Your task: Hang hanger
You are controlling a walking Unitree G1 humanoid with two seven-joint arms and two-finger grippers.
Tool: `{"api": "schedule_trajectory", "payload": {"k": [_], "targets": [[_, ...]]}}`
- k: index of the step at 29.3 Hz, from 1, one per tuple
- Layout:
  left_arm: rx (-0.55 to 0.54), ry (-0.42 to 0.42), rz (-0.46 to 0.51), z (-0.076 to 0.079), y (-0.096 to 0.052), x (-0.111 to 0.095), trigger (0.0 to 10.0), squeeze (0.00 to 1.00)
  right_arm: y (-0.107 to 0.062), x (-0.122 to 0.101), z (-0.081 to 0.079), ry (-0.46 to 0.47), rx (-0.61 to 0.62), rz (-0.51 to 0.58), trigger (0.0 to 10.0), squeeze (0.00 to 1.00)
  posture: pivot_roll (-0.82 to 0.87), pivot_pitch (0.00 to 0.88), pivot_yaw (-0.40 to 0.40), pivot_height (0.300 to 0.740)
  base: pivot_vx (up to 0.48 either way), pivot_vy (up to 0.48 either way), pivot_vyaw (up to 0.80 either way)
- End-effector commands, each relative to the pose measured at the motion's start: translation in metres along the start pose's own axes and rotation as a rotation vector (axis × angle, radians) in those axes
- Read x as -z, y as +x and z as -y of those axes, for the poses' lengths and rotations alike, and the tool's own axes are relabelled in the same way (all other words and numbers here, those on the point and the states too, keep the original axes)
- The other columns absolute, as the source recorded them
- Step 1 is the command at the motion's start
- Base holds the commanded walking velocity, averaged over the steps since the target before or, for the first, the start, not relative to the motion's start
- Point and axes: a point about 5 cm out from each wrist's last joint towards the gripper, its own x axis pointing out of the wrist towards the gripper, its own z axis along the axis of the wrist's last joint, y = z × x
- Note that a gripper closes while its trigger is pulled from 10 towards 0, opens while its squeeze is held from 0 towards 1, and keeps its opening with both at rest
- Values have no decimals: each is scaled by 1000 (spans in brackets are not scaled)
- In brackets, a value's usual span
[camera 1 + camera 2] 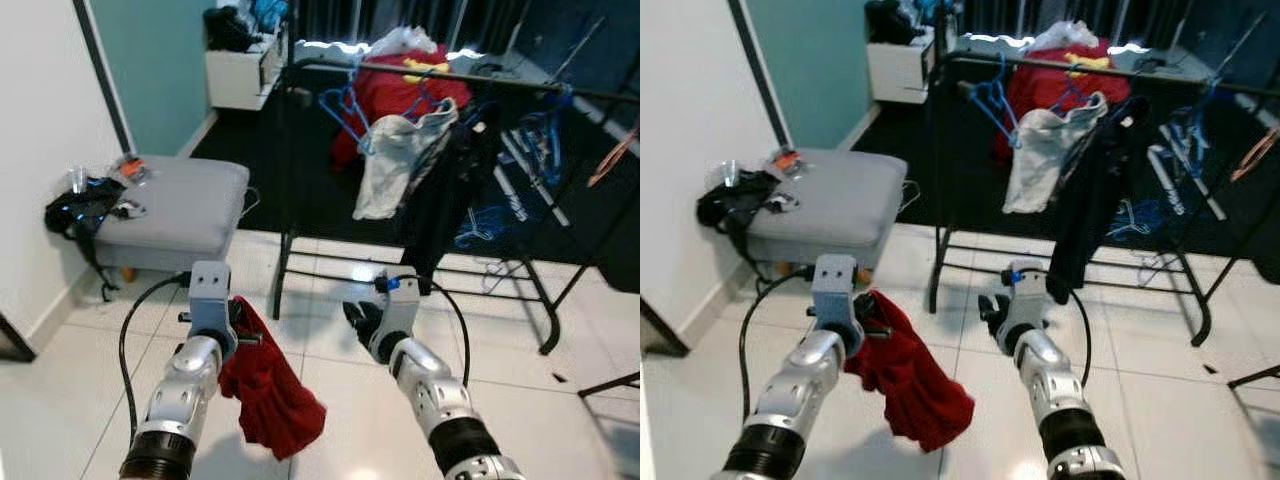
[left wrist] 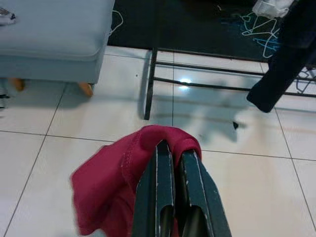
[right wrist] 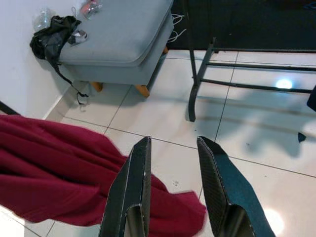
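Left pincer [image 2: 173, 163] is clamped nearly closed on a fold of a red garment [image 1: 268, 392], which droops freely below it above the tiled floor [image 1: 330, 400]; probably it is carried this way to keep the cloth off the tiles on the way to the clothes rack [image 1: 420, 75]. Right pincer [image 3: 173, 163] is spread apart with nothing in it, raised beside the cloth, likely ready to help. No hanger is visible inside the garment, so I cannot tell if there is one; blue hangers [image 1: 345, 108] hang on the rail ahead next to a white shirt [image 1: 395, 160], well apart from both pincers, with a grey ottoman [image 1: 175, 205] off to the left.
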Motion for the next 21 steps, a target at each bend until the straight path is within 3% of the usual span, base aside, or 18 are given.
{"api": "schedule_trajectory", "payload": {"k": [1,6,11,21], "targets": [[-2,23,18,-3,1,-5,10000,0,0,2,2,5,11,-5,10000,0,-20,0,-25,740,0,0,0],[6,28,28,-2,3,-7,10000,0,-1,1,3,4,14,1,10000,0,-20,0,-38,740,0,0,0],[-3,20,34,-3,2,-10,10000,0,-1,2,3,-3,11,-4,10000,0,-4,0,-41,740,0,480,0],[7,51,50,-8,4,-15,10000,0,0,3,2,5,15,1,10000,0,-8,0,-27,740,0,0,0]]}}
